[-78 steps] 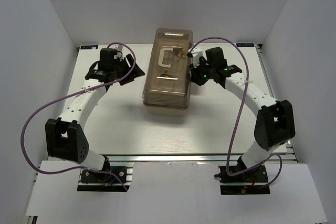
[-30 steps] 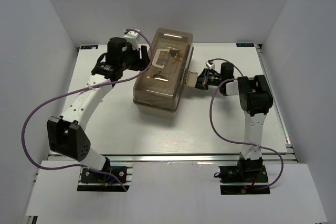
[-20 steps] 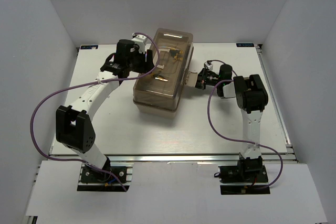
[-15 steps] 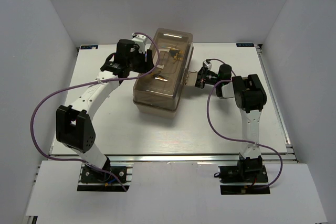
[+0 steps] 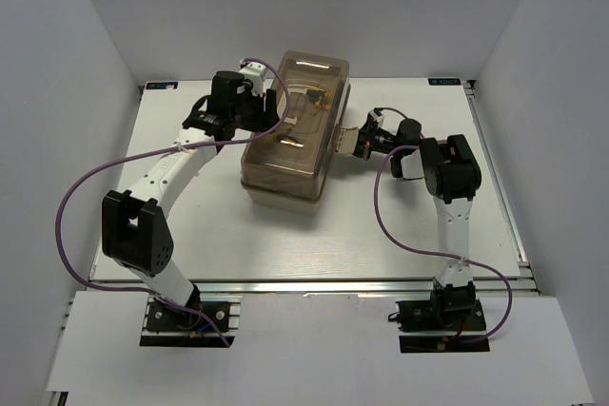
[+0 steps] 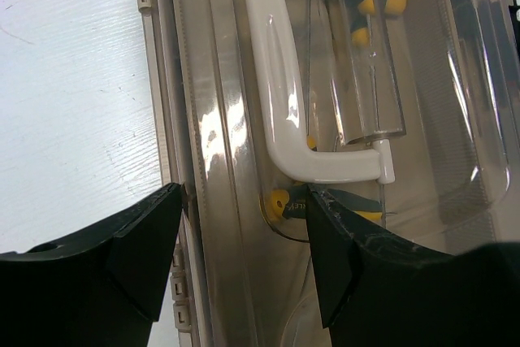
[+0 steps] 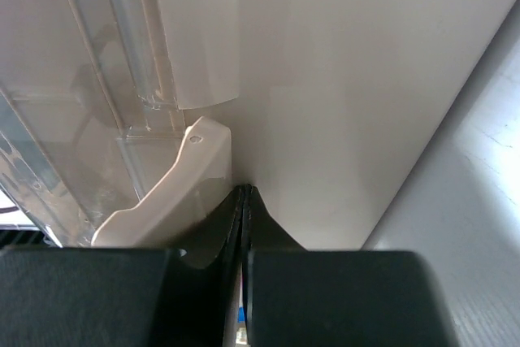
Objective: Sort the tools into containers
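The toolbox (image 5: 290, 164), with translucent brown lid and beige handle (image 5: 300, 102), stands closed and skewed at the table's back middle. Yellow-and-black hex keys (image 5: 290, 143) show through the lid. My left gripper (image 5: 269, 113) is open over the lid's left edge; in the left wrist view (image 6: 244, 233) its jaws straddle the lid rim (image 6: 183, 160) below the handle (image 6: 276, 79), with a hex key (image 6: 280, 201) under the lid. My right gripper (image 5: 355, 143) is shut, its tips (image 7: 244, 190) against the toolbox wall (image 7: 341, 79) beside the beige latch (image 7: 175, 193). Wrench, screwdrivers and trays are out of view.
The white table (image 5: 190, 225) is boxed in by white walls at the back and both sides. Purple cables (image 5: 67, 216) loop off both arms. The right arm's elbow (image 5: 452, 168) is folded up near the table's right edge.
The toolbox has turned and shifted towards the front left. My left gripper moved onto its lid edge. My right arm folded in and its shut gripper came to the latch.
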Tool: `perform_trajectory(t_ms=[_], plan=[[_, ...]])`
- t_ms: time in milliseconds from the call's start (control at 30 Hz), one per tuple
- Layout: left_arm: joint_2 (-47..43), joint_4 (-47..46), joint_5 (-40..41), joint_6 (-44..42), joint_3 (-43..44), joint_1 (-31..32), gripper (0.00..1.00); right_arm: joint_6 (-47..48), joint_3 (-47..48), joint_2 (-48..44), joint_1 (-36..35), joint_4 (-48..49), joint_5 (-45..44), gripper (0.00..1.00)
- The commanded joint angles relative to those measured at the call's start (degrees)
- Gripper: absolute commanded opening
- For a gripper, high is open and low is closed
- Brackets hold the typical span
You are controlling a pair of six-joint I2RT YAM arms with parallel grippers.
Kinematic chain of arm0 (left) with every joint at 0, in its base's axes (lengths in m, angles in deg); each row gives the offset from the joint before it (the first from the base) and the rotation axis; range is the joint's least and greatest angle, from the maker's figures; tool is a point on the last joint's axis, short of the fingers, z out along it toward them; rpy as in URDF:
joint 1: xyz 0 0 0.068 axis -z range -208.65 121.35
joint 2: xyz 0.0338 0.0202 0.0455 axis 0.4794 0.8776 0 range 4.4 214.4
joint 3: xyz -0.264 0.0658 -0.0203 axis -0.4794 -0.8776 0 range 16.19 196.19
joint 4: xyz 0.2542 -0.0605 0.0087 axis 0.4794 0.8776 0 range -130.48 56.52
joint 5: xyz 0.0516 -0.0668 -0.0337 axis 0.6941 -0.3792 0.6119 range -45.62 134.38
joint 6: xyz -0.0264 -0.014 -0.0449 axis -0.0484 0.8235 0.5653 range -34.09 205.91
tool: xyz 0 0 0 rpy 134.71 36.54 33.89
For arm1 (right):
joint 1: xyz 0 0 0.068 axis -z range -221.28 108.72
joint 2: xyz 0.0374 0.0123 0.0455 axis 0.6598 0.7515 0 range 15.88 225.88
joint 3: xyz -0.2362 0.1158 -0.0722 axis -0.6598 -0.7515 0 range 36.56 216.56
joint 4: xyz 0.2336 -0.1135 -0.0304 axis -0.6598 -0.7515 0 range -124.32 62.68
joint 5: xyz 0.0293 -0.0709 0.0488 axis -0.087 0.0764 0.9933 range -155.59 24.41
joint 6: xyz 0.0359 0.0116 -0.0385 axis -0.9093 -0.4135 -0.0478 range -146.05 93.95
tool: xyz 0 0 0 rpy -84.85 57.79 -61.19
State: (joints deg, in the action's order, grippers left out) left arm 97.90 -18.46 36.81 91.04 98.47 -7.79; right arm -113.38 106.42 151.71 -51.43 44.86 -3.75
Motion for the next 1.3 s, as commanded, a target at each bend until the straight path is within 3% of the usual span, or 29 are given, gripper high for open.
perform_trajectory(t_ms=[0,733,1100,1267], plan=[[0.2,1.8,-0.9,-0.6,-0.5,1.2,0.71,-2.3,0.6,-4.4,-1.6,8.6,-0.4,0.0],[-1.9,-0.2,-1.8,-0.1,-3.4,1.2,0.71,16.8,4.8,-15.6,-1.1,-21.8,2.4,0.0],[-2.0,-0.8,-2.2,0.1,-4.2,1.2,0.71,39.1,14.9,-20.1,-1.1,-55.4,-2.4,0.0],[-1.9,-0.7,-2.7,0.1,-4.3,1.2,0.71,42.8,16.2,-20.8,-1.1,-60.9,-4.0,0.0]])
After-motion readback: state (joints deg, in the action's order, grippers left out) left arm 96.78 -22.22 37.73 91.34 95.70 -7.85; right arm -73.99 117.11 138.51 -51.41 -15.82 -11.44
